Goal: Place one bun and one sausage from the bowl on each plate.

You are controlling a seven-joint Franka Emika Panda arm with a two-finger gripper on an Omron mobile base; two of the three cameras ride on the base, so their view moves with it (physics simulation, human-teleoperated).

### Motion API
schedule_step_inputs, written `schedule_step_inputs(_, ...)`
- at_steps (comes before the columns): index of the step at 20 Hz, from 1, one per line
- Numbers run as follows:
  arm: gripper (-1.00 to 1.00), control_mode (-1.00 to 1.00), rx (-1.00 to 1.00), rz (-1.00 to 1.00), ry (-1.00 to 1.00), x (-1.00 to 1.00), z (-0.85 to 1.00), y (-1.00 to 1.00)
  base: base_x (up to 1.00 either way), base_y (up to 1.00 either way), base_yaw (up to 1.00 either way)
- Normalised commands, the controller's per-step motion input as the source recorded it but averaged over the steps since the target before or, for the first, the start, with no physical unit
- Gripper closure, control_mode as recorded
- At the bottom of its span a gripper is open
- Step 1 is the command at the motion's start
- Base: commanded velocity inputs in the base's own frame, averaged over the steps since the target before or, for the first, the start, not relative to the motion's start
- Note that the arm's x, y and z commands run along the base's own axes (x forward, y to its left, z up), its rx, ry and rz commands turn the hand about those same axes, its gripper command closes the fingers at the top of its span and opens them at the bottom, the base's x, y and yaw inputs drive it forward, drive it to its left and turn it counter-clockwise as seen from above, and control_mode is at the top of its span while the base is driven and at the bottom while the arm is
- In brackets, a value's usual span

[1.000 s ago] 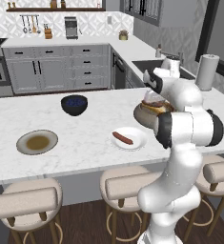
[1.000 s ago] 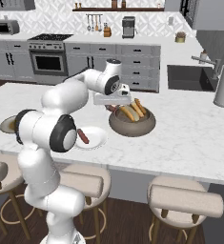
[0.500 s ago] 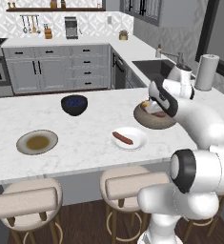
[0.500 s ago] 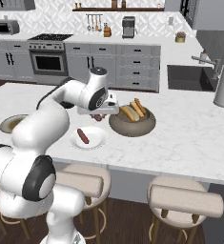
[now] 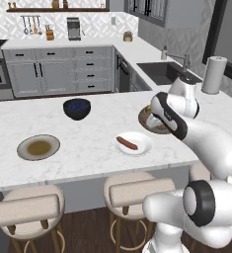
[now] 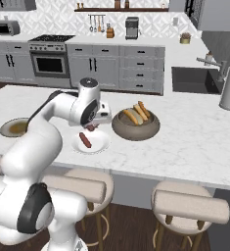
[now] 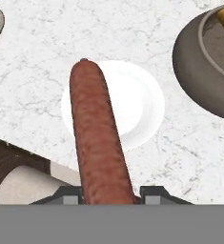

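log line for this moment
gripper: shut on held sausage | position: above white plate | plate sausage: lying on it | bowl: holds buns

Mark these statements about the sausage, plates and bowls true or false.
1. The fingers grip a sausage. True.
2. The grey-rimmed plate holds a bun. False: it holds no food.
3. Buns lie in the brown bowl. True.
4. The blue bowl stands on the white plate. False: it stands on the counter, apart from that plate.
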Motion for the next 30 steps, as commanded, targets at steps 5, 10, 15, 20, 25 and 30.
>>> schedule_step_inputs(5, 1.00, -1.00, 0.00, 0.00, -0.01, -0.25, 0.00, 0.00, 0.00, 0.00, 0.00)
schedule_step_inputs(10, 1.00, 1.00, 0.00, 0.00, 0.00, -0.04, 0.00, 0.04, -0.13, 0.61, -0.06)
schedule_step_inputs(15, 1.00, 1.00, 0.00, 0.00, 0.00, 0.00, 0.00, 0.00, -0.14, 1.00, -0.11)
schedule_step_inputs(20, 1.00, 1.00, 0.00, 0.00, 0.00, 0.00, 0.00, 0.00, 0.04, 0.98, -0.13)
schedule_step_inputs(25, 1.00, -1.00, 0.00, -0.01, 0.04, 0.11, -0.02, 0.43, 0.04, 0.15, -0.01)
schedule_step_inputs(30, 1.00, -1.00, 0.00, 0.00, 0.07, 0.57, -0.32, 0.87, 0.00, 0.00, 0.00)
